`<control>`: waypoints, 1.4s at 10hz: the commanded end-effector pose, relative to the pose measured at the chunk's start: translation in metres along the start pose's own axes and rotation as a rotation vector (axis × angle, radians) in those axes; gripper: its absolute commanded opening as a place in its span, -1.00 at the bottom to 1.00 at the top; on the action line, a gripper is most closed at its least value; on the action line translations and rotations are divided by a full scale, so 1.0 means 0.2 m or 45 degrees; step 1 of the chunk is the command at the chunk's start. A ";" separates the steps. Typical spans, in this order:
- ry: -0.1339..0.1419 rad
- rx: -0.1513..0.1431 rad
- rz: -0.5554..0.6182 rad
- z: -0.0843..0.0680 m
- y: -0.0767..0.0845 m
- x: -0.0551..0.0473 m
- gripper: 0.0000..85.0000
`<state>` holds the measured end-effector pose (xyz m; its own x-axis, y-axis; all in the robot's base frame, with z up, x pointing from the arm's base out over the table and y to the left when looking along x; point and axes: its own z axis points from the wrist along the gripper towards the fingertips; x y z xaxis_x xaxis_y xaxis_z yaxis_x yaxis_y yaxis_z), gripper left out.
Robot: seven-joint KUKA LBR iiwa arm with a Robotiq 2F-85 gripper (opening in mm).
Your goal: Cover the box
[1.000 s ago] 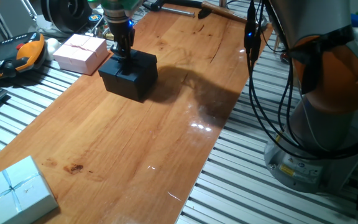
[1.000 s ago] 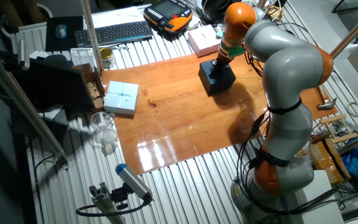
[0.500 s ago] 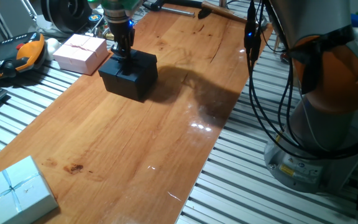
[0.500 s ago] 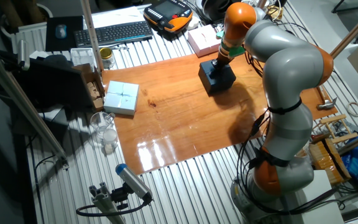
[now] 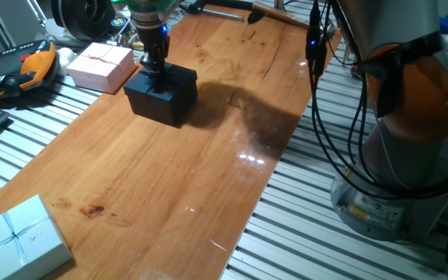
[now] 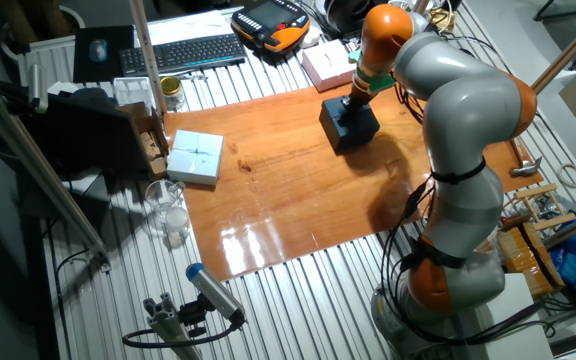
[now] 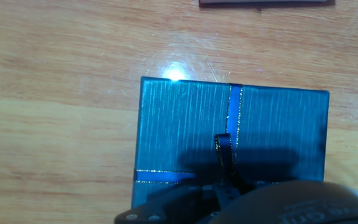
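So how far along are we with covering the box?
Done: a ribboned lid sits squarely on the black box, and no open cavity shows.
In hand: the hand is down at the lid's top; its grip is unclear.
Left: release if still holding, then lift clear.

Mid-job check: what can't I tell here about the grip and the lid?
Gripper open or shut: tiny and dark against the small black square cardboard box in both fixed views; fingers cut off at the hand view's bottom edge.
Near edge of the dark ribboned lid: hidden by the gripper body in the hand view.
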<state>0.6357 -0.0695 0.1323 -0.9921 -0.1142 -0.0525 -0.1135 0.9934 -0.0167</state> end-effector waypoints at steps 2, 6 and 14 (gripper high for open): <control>0.000 0.004 0.002 0.00 0.00 0.00 -1.00; -0.002 0.004 0.005 0.01 0.00 0.00 -1.00; -0.002 0.002 0.009 0.03 0.00 0.00 -1.00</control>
<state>0.6364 -0.0687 0.1261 -0.9928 -0.1069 -0.0540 -0.1061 0.9942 -0.0179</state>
